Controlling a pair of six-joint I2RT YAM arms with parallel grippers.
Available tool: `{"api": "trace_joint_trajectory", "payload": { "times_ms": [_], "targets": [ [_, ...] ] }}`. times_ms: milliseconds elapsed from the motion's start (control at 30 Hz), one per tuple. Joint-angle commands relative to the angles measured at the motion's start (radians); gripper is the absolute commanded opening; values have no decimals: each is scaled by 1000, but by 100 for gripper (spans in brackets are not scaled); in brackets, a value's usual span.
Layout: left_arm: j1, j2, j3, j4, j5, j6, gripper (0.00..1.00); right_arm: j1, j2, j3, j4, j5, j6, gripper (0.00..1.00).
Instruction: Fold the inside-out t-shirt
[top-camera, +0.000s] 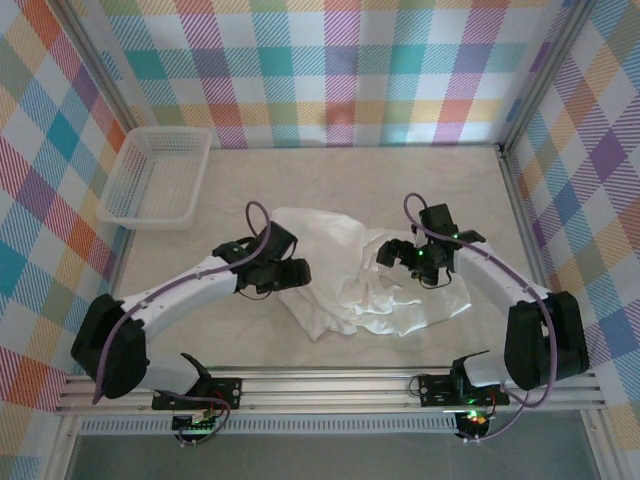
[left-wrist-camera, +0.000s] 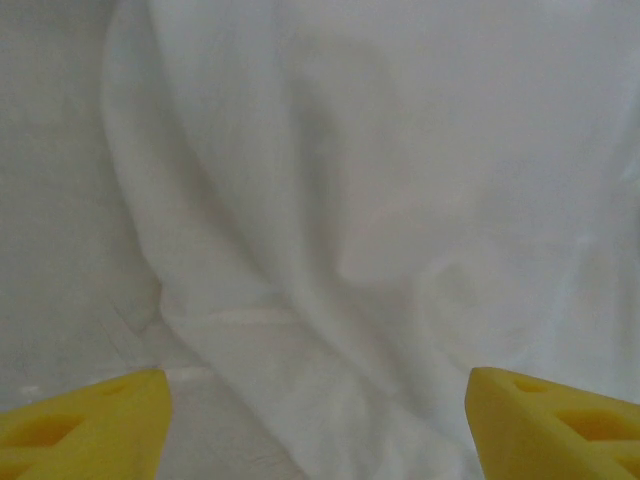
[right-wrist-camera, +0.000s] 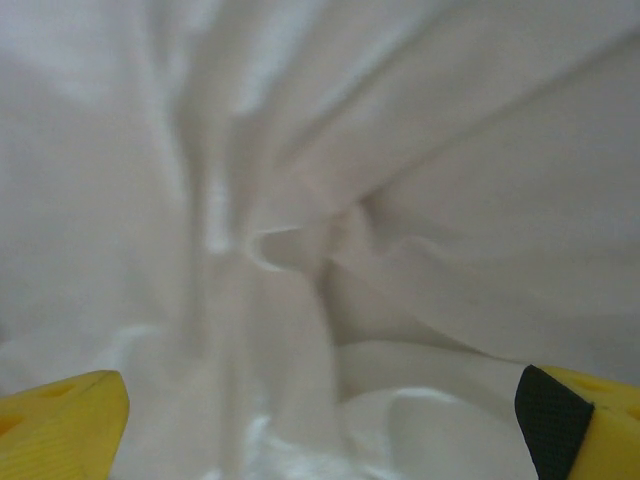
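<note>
The inside-out t-shirt (top-camera: 340, 270) lies crumpled in soft white folds at the middle of the table. My left gripper (top-camera: 296, 272) hovers at the shirt's left edge. Seen from the left wrist, this gripper (left-wrist-camera: 318, 430) is open: its yellow fingertips (left-wrist-camera: 90, 425) stand far apart with creased shirt fabric (left-wrist-camera: 380, 200) and bare table beyond them, nothing pinched. My right gripper (top-camera: 393, 254) sits over the shirt's right half. In the right wrist view it (right-wrist-camera: 320, 420) is open too, its fingertips (right-wrist-camera: 60, 420) wide apart above bunched folds (right-wrist-camera: 300, 240).
A white lattice basket (top-camera: 155, 180) stands at the back left corner. Checked fabric walls (top-camera: 340, 70) close in the back and both sides. A metal rail (top-camera: 330, 385) runs along the near edge, where both arm bases sit. Bare tabletop (top-camera: 240, 340) lies in front of the shirt.
</note>
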Motion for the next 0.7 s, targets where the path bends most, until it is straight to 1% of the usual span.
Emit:
{"api": "trace_joint_trajectory", "payload": {
  "times_ms": [0,33,167,267,300,400,433,567,633,667],
  "targets": [
    [-7,-6,-39,35,-73,-79,76,5,44,-11,55,81,-51,100],
    [-9,-11,-53,48,-81,-79,76,6,58,-3,67,61,-59,99],
    [-3,-9,-82,69,-86,-87,73,5,122,27,144,-53,-28,79],
    [23,-5,-100,48,-85,-138,65,11,182,62,164,-84,4,79],
    [34,-9,-112,56,-75,-154,62,11,196,65,176,-90,8,78],
    [74,-14,-154,115,-14,-195,47,19,244,84,192,-113,16,62],
    [85,0,-154,133,15,-197,43,23,258,91,192,-118,12,57],
    [103,93,-114,150,74,-194,37,28,271,107,180,-113,2,24],
    [106,132,-101,170,92,-195,36,28,245,103,179,-105,3,12],
    [106,150,-96,179,96,-197,36,28,231,101,180,-105,6,10]
  ]
}}
